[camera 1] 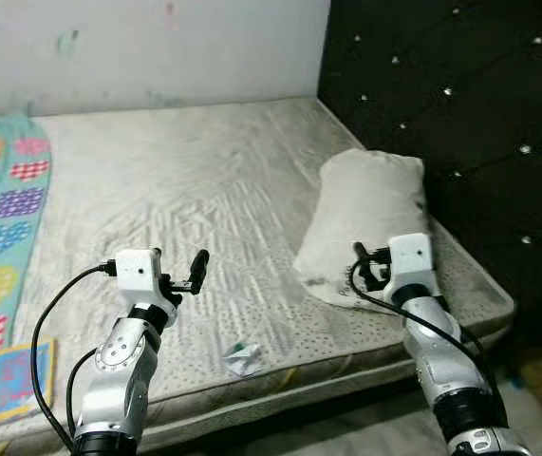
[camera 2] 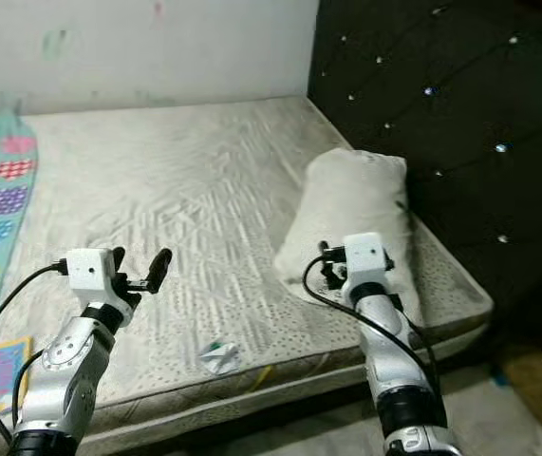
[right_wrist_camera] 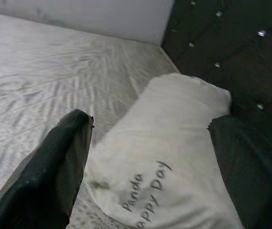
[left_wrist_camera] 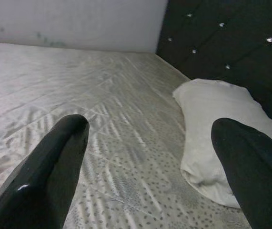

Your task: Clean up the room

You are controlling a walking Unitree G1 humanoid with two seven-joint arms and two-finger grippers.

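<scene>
while i stand at the side of the mattress (camera 1: 204, 180), both my arms are raised over its near edge and neither holds anything. my right gripper (right_wrist_camera: 150, 157) is spread wide, its 2 fingers apart with the pillow (camera 1: 365, 223) showing between them; the pillow lies on the mattress on its right side, against the dark padded headboard (camera 1: 460, 104), and printed words show on its near end. my gripper is held up well short of that near end, and it does not touch the cloth yet. my left gripper (left_wrist_camera: 150, 157) is spread open too, over the bare middle of the mattress near its front edge, well apart from the pillow.

as i judge it, the tidying is barely begun. the pillow sits askew, leaning toward the mattress corner instead of squared against the headboard, so straightening it looks like the step in hand. a small scrap of paper (camera 1: 242, 357) lies on the mattress close to the front edge, between my 2 arms, and has not been picked up. a blanket with coloured hearts (camera 1: 5, 204) hangs along the mattress's left side, and a bright flat thing (camera 1: 5, 380), maybe a book, rests at the left front corner. all of these are left to deal with.
</scene>
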